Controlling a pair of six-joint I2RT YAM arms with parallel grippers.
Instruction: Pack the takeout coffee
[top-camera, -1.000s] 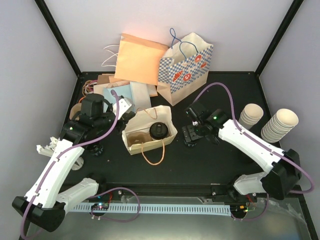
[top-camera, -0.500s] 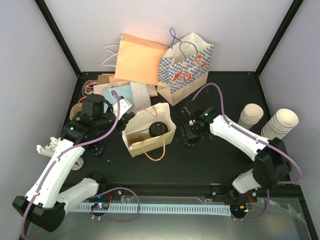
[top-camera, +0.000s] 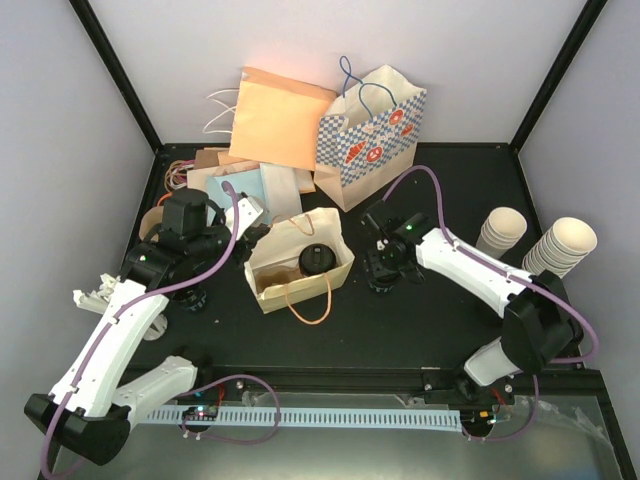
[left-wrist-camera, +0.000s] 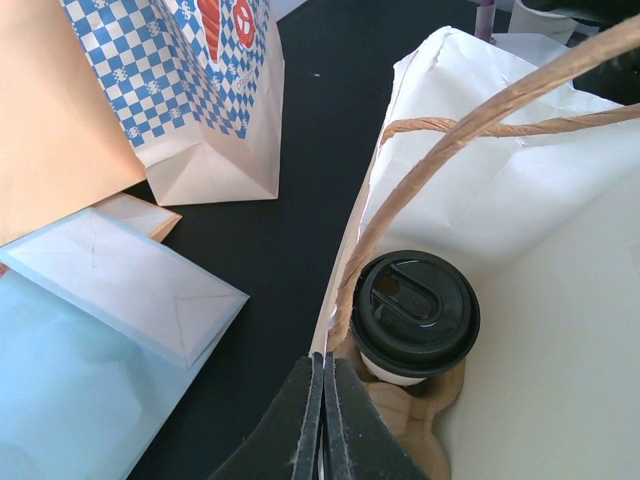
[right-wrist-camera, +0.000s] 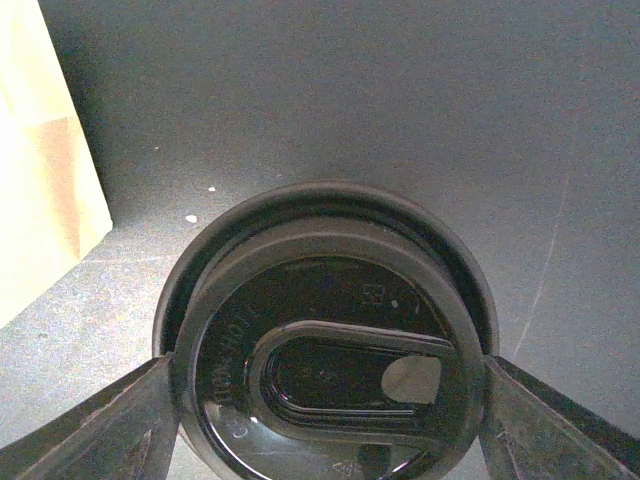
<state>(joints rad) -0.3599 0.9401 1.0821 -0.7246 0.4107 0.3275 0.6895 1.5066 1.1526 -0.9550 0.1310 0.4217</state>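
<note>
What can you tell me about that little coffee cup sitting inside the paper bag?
The takeout coffee is a small cream-white paper cup capped with a round black plastic lid that has a raised oval and a sip hole. It stands upright inside the open paper bag, seated in a brown cardboard holder. The bag's twisted paper handle passes close by the lid's edge. No jaws hold the cup.

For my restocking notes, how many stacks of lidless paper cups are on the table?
2. One stack is at the right side of the table, past the right arm; the second stack is beside it, nearer the right wall. More may hide behind the bags.
</note>
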